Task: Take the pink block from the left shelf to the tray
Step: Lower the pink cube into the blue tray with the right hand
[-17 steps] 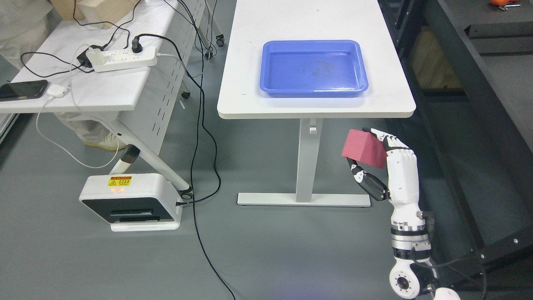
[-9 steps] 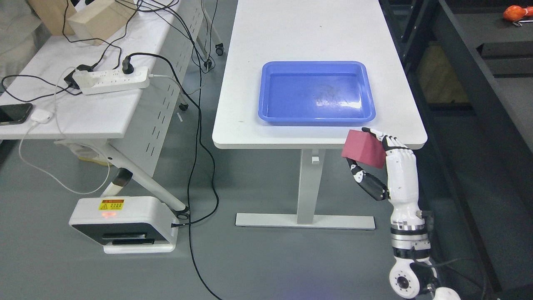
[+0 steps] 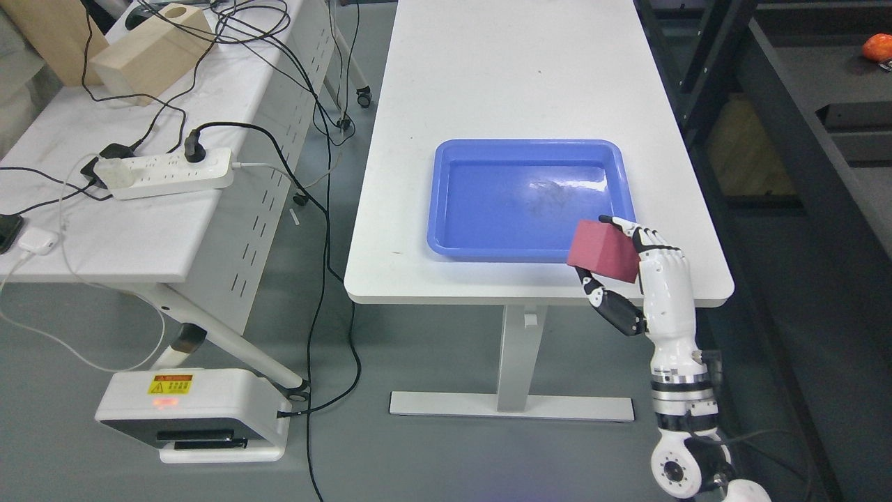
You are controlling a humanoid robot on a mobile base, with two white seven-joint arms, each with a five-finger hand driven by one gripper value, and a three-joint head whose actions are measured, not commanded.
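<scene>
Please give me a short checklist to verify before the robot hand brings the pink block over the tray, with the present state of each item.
1. Grasp: right robot hand closed on the pink block, thumb below, fingers on top: ok.
2. Blue tray holds nothing: ok.
3. Tray lies fully on the white table: ok.
4. Block above the tray floor: not ok; it appears at the tray's near right corner.
5. Height of block over the tray rim: cannot tell from one view.
6. Left robot hand clear of the path: cannot tell, out of view.
</scene>
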